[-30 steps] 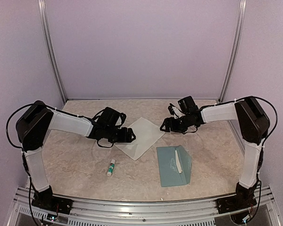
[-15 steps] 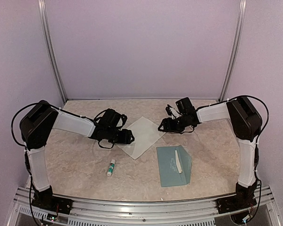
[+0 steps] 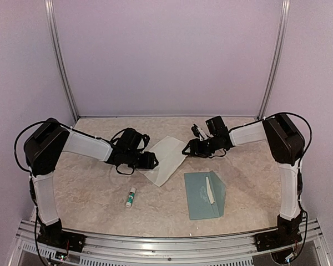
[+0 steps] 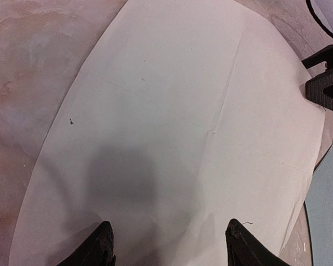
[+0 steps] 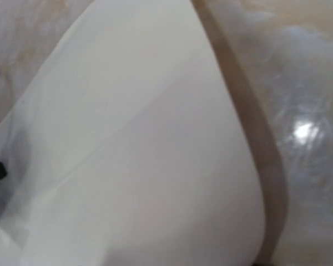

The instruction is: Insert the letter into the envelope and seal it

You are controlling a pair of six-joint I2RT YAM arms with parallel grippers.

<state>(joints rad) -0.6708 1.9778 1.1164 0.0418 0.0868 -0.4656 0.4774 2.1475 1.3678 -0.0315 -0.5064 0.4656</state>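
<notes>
The letter (image 3: 165, 157), pale creased paper, lies on the table between both grippers and fills the left wrist view (image 4: 177, 127). My left gripper (image 3: 154, 160) is open at its left corner, and both fingertips (image 4: 104, 244) stand wide apart over the sheet. My right gripper (image 3: 185, 150) is at the letter's right corner. Part of it shows at the right edge of the left wrist view (image 4: 309, 72). In the right wrist view the letter (image 5: 139, 166) bows up close to the lens and hides that gripper's own fingers. The teal envelope (image 3: 202, 197) lies flat, nearer the front, with nothing touching it.
A white-and-green glue stick (image 3: 131, 197) lies at the front left of the letter. A corner of the envelope (image 4: 328, 210) shows at the right edge of the left wrist view. Lilac walls with metal rails close off the back and sides.
My right gripper has moved left against the letter's right corner, which has shifted inward and bowed up. The left gripper has barely moved.
</notes>
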